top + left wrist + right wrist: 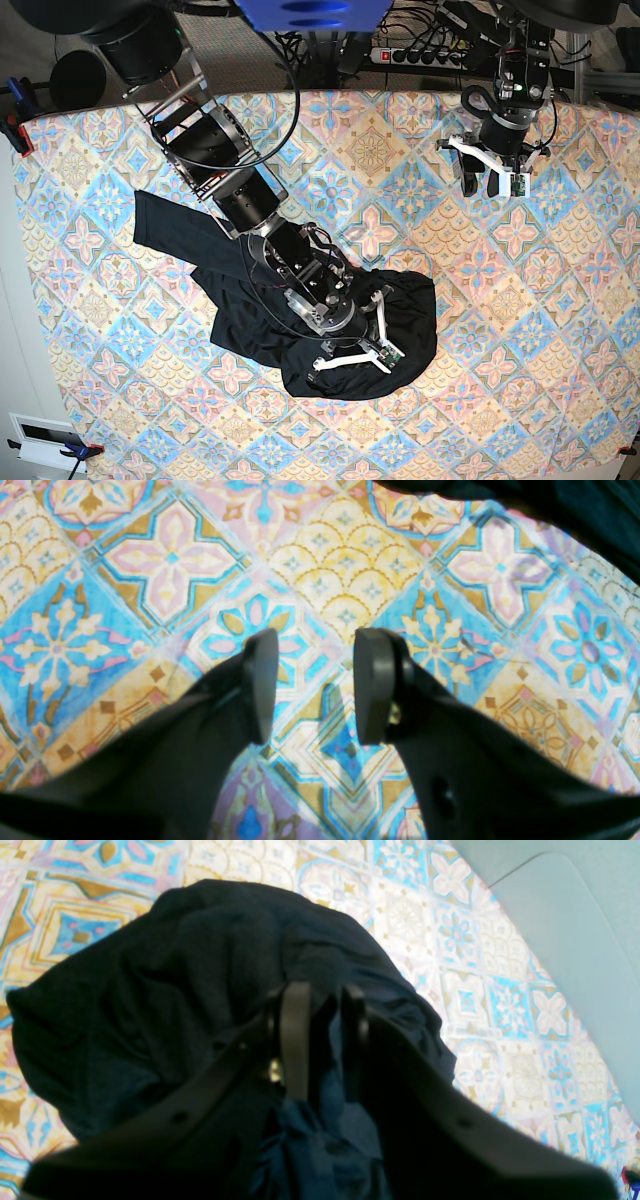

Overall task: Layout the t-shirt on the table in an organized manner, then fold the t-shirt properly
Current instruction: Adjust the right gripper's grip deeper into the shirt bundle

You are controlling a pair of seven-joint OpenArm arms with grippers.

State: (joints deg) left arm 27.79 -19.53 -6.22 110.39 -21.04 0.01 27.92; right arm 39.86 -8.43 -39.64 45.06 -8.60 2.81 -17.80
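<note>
T-shirt (300, 310) bunched on table (560, 340)

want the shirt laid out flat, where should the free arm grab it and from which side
Likely the sleeve stretched away from the bunched t-shirt: it lies flat and single-layered on the table, so its end is easy to pinch from above. The right gripper is already over the crumpled body; the left gripper hangs open, far off, and may not reach it.

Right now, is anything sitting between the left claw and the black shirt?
Nothing visible. The left claw hangs open over bare patterned table, apart from the black shirt, with only tablecloth between them. The right claw is already over the bunched shirt.
</note>
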